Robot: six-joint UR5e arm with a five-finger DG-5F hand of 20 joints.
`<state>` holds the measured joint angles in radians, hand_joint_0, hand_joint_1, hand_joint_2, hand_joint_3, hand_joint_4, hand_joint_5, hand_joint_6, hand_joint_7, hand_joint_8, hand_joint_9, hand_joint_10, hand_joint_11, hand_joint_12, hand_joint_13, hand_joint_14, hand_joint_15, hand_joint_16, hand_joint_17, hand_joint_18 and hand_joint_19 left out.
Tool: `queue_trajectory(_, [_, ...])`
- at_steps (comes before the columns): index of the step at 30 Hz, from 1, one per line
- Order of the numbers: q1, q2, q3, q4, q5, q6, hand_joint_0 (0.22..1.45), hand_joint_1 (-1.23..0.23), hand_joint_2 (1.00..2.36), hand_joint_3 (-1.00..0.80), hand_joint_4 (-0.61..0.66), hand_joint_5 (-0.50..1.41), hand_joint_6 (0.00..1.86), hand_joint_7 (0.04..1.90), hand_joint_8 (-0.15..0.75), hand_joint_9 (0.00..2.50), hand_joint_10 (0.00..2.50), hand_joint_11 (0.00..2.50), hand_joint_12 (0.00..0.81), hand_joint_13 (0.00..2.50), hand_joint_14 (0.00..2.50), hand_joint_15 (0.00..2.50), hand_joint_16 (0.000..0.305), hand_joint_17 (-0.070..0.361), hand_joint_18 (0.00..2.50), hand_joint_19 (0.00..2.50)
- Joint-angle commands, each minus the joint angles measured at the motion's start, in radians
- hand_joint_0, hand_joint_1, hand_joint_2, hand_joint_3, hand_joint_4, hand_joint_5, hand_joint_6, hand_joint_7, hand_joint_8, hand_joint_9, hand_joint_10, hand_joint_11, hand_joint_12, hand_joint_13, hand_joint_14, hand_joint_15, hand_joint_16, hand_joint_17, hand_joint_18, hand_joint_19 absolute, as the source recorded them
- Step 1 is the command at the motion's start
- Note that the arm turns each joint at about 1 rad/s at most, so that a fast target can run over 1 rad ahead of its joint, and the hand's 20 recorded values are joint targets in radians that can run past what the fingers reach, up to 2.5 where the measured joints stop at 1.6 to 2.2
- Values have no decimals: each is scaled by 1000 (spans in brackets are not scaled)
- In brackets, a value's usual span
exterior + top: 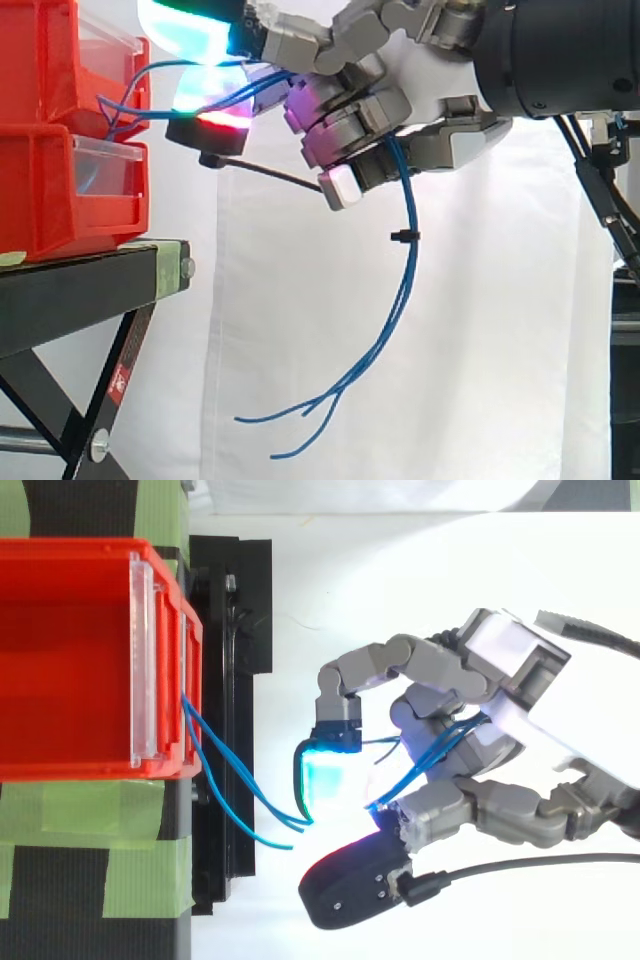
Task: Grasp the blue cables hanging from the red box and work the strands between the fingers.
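Reading as a robotics lab rig: white curtain (300,330) hanging behind the hand (345,105), red storage bins (40,190) sitting opposite it on a black stand (80,285), green tape (90,805) running beneath.

A white curtain (480,330) with vertical folds hangs behind the work — evenly and brightly lit — and at the left sits a black stand (80,290) on slanted legs, its top crossed by green tape (90,815).

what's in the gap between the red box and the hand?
Only the blue cables, running from the red box front into the curled fingers of the hand. Top view shows it best, over the black stand.
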<state>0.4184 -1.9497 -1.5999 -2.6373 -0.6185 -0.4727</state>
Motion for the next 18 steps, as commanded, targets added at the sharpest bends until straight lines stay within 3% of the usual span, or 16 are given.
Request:
queue_trajectory(1, [0,0,0,-1,9,0,816,-459,1000,-1000,274,390,603,1331,445,1770,2500,2500,688,2057,2500,1811,238,178,2500,718])
queue_trajectory(18, [0,0,0,5,55,5,815,-555,1000,-1000,237,318,637,1310,445,1770,2500,2500,688,2057,2500,1811,238,178,2500,718])
